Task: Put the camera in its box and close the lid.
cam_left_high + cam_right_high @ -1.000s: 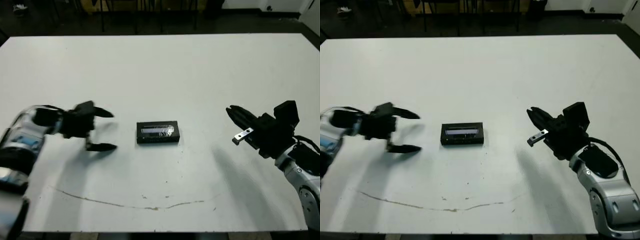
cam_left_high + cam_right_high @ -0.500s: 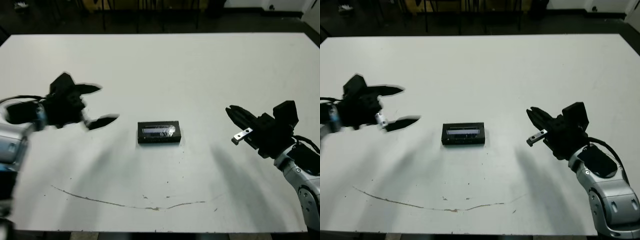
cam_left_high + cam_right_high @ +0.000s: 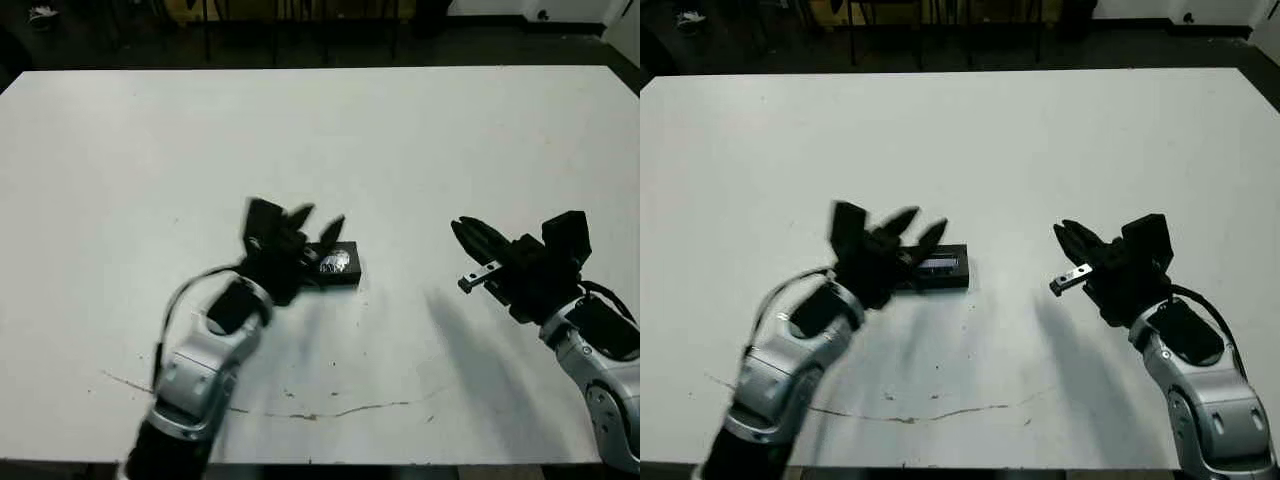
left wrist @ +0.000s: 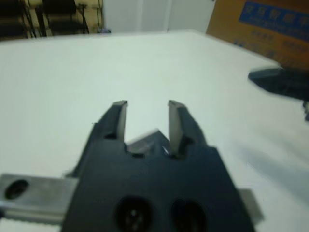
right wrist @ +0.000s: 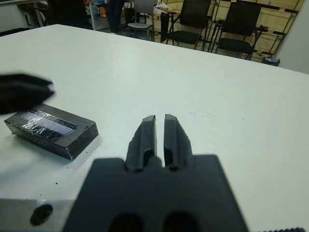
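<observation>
Both steps looked done: the lid (image 5: 50,124) sat on the box, my left gripper (image 3: 316,222) spread above it, my right gripper (image 5: 160,136) pressed together at three o'clock.

The white tabletop (image 3: 400,130) is brightly and evenly lit from overhead, while the room beyond its far edge lies dim. Soft grey shadows fall on the tabletop just beside both arms — nearer the camera than each. The left pincer (image 3: 318,222) is smeared with motion blur in the head views; its wrist picture is soft and hazy throughout. The right wrist picture is sharper, with a pale sheen on the lid (image 5: 50,122) and blur on the dark shape beside it.
</observation>
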Action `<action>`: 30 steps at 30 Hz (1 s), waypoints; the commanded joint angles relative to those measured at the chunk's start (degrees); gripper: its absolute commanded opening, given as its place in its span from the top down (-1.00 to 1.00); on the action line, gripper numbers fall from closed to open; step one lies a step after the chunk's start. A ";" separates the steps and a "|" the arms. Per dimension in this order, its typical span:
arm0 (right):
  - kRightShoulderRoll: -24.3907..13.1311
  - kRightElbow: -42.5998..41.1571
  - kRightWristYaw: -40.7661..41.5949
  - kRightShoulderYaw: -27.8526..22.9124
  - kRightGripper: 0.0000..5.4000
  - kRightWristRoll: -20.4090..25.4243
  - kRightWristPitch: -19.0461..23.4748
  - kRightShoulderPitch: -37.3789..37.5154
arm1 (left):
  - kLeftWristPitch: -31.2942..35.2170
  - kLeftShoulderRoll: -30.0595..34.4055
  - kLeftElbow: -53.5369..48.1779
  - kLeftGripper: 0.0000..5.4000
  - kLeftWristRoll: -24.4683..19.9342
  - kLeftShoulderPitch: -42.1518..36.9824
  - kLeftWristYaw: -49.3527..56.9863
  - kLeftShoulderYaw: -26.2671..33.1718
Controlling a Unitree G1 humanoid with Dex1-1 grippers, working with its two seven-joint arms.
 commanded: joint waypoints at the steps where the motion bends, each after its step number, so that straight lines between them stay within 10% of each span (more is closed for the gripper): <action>1: 0.19 -0.04 -0.41 -0.15 1.00 0.24 0.92 0.76 | 0.80 -1.51 3.48 0.65 2.53 2.27 3.02 -2.08; 6: 0.13 -0.32 -0.47 -0.06 1.00 0.33 1.41 0.69 | 2.11 -1.99 7.15 0.99 4.40 2.94 4.40 -3.13; 19: -0.02 -1.04 0.09 -0.03 1.00 0.47 1.03 1.42 | 11.76 -1.78 14.42 0.99 4.26 -0.82 4.15 2.85; 30: 0.30 -1.97 -0.03 0.12 1.00 0.22 0.38 2.44 | 16.31 0.61 -3.60 0.99 -2.20 4.11 -0.61 6.85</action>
